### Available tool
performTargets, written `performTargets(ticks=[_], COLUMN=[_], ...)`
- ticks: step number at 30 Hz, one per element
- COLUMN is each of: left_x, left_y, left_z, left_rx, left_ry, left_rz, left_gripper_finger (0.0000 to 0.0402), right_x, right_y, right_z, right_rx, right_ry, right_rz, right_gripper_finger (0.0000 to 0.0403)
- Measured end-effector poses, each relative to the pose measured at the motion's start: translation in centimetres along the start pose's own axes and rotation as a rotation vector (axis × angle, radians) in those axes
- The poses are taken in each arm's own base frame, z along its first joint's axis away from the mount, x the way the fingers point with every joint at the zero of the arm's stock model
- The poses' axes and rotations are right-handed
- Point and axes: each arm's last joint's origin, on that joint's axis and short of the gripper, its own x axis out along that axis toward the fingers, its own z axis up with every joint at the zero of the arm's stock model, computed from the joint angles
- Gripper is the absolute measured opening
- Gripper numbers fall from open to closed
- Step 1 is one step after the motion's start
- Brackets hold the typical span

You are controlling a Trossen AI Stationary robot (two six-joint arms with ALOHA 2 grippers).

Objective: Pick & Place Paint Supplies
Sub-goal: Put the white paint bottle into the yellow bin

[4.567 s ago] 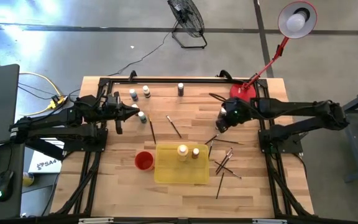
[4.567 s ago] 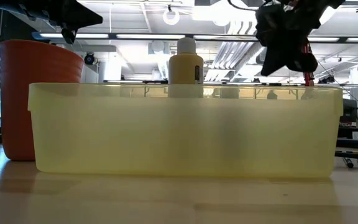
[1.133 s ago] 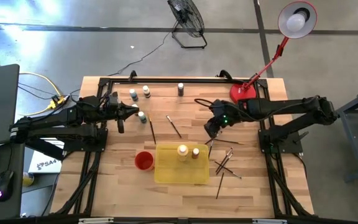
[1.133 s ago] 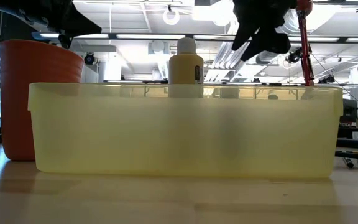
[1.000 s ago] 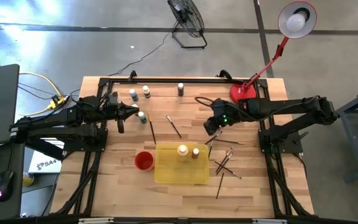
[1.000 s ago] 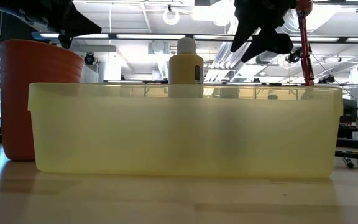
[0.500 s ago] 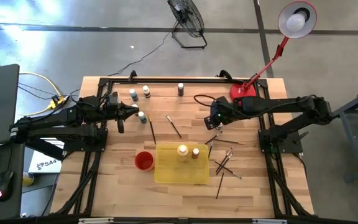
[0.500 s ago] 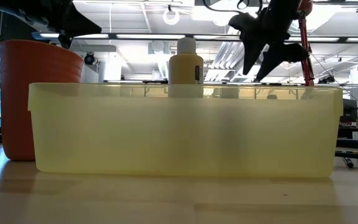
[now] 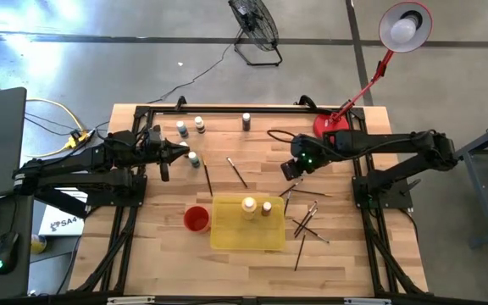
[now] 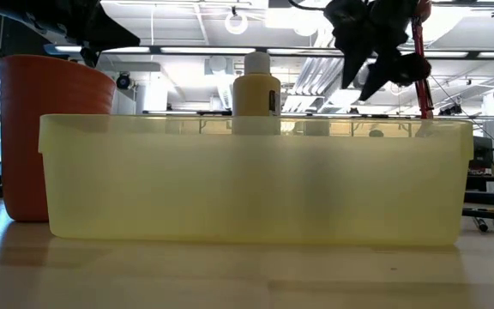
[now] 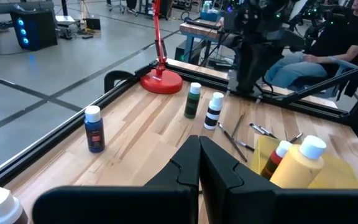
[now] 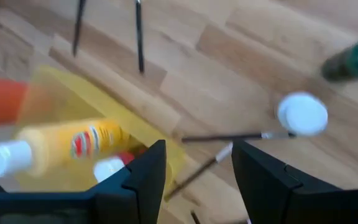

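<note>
On the bench (image 9: pixel 168 254), nearest, loose paintbrushes (image 9: pixel 307 222) lie beside the yellow tray (image 9: pixel 246 235), which holds two paint bottles (image 9: pixel 249 205). Past it the right pincer (image 9: pixel 288 169) hovers, fingers spread, empty. The left pincer (image 9: pixel 185 151) waits fully closed, empty, near more bottles (image 9: pixel 195 158).

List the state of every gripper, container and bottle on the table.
Left gripper: shut, empty, hovering near a bottle at the table's left.
Right gripper: open, empty, above the brushes beside the tray.
Tray: holds two upright bottles.
Yellow bottle: upright in tray, capped.
Brown bottle: upright in tray, capped.
Red cup: upright, left of tray.
Brushes: lying loose on the table.
</note>
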Motion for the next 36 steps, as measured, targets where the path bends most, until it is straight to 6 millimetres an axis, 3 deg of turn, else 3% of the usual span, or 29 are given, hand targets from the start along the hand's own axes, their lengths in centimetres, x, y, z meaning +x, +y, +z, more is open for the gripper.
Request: performTargets(ticks=[5, 13, 29, 36], left_x=[0.0, 0.0, 0.0, 0.0], left_y=[0.0, 0.0, 0.0, 0.0], left_z=[-0.1, -0.1, -0.1, -0.1], left_rx=[0.000, 0.001, 0.000, 0.000], left_ry=[0.006, 0.006, 0.007, 0.008], left_rz=[0.001, 0.002, 0.001, 0.002], left_gripper_finger=[0.0000, 0.0000, 0.0000, 0.0000], right_x=[0.2, 0.1, 5.5, 6.1], right_y=[-0.7, -1.5, -1.8, -1.8], right_z=[-0.6, -0.5, 0.0, 0.1], right_rx=[0.003, 0.011, -0.020, -0.022], right_ry=[0.095, -0.009, -0.004, -0.023], right_rz=[-0.072, -0.203, -0.347, -0.380], right_gripper_finger=[0.0174, 0.0174, 0.0174, 0.0174])
